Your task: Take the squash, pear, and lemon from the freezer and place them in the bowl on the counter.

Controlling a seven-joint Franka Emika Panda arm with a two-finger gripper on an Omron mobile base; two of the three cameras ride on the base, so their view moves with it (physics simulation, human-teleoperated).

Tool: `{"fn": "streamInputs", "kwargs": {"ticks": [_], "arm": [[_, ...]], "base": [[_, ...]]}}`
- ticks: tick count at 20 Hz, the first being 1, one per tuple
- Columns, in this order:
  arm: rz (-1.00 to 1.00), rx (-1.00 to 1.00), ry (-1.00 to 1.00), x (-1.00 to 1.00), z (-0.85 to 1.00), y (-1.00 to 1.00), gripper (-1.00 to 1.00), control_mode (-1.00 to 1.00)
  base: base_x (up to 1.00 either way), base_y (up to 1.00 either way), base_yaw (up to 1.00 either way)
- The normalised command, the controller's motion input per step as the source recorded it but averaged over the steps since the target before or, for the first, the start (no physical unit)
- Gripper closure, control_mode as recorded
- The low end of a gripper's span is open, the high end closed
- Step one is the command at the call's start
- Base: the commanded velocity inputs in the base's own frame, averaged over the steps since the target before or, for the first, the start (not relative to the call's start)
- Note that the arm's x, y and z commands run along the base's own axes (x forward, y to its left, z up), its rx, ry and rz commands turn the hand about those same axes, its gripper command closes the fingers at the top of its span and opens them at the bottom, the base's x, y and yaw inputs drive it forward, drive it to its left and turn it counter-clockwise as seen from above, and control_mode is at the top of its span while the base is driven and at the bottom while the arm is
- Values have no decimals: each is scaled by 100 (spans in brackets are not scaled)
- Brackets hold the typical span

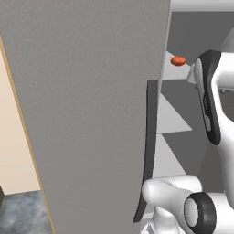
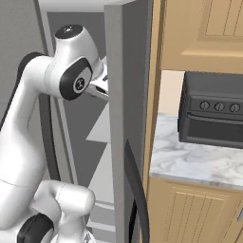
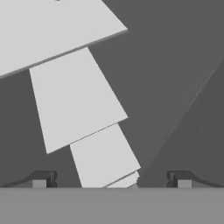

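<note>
Reaching into freezer (image 1: pixel 91 114), jaws apart over shelves (image 3: pixel 74 100)

A home kitchen — freezer (image 1: pixel 91 114), marble counter (image 2: pixel 199 161), toaster oven (image 2: pixel 213 116), wooden cabinets (image 2: pixel 190 213).

No writing, label, brand, number or sign can be read anywhere in these pictures. The broad flat grey door of the tall freezer (image 1: pixel 91 109) is plain and unmarked, and so are its pale grey inner shelves (image 3: pixel 74 100). The dark grey toaster oven (image 2: pixel 211 114) on the white marble-look counter (image 2: pixel 199 163) carries a row of round knobs (too small and blurred to show any markings around them), and no lettering shows on its front.
</note>
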Motion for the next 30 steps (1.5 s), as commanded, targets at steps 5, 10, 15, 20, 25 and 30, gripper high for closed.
{"fn": "streamInputs", "kwargs": {"ticks": [5,10,15,20,25,30], "arm": [[0,0,0,45,-1,1,-100,-100],[-3,0,-6,32,1,1,-100,-100],[-8,0,-8,34,0,3,-100,-100],[-10,0,-9,26,0,2,-100,-100],[-5,0,-3,41,1,0,-100,-100],[-1,0,0,41,0,0,-100,-100]], "base": [[0,0,0],[0,0,0],[0,0,0],[0,0,0],[0,0,0],[0,0,0]]}}
